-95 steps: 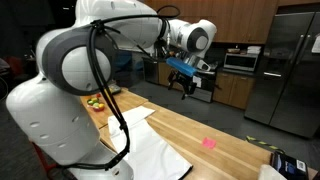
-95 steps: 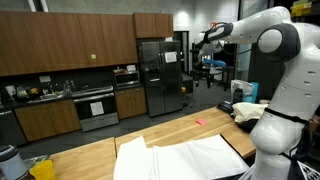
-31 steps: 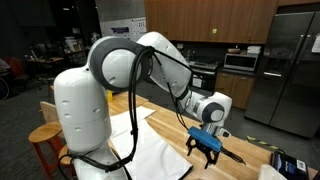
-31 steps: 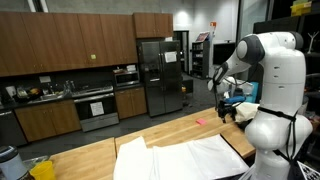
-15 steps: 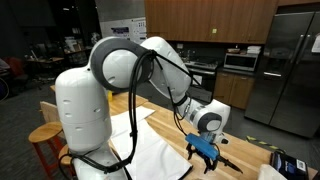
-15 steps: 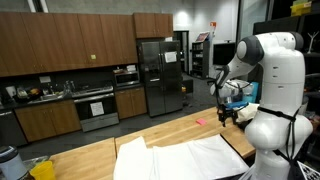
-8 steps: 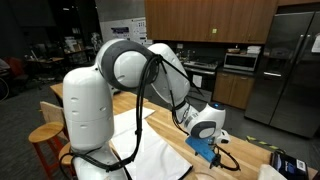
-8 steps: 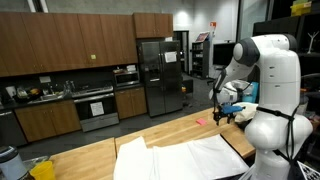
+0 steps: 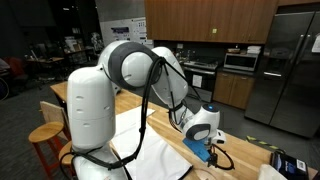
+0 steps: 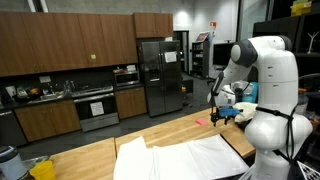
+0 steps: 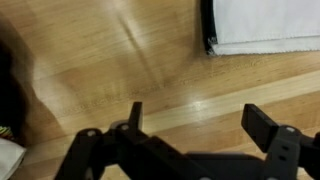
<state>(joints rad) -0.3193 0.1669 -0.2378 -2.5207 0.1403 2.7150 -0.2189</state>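
Approach stage, it seems: gripper (image 9: 205, 152) low over the wooden countertop (image 9: 240, 140), jaws spread.
In an exterior view it hangs lower right, beside a white cloth (image 9: 150, 150). In an exterior view a small pink object (image 10: 199, 122) lies just left. Wrist view: bare wood beneath. Aligning over the object looks needed.

Steel refrigerator (image 10: 158, 80) beside dark wooden cabinets (image 10: 60, 45); built-in microwave (image 9: 240, 61) along the back wall; pale wooden stool (image 9: 45, 133)
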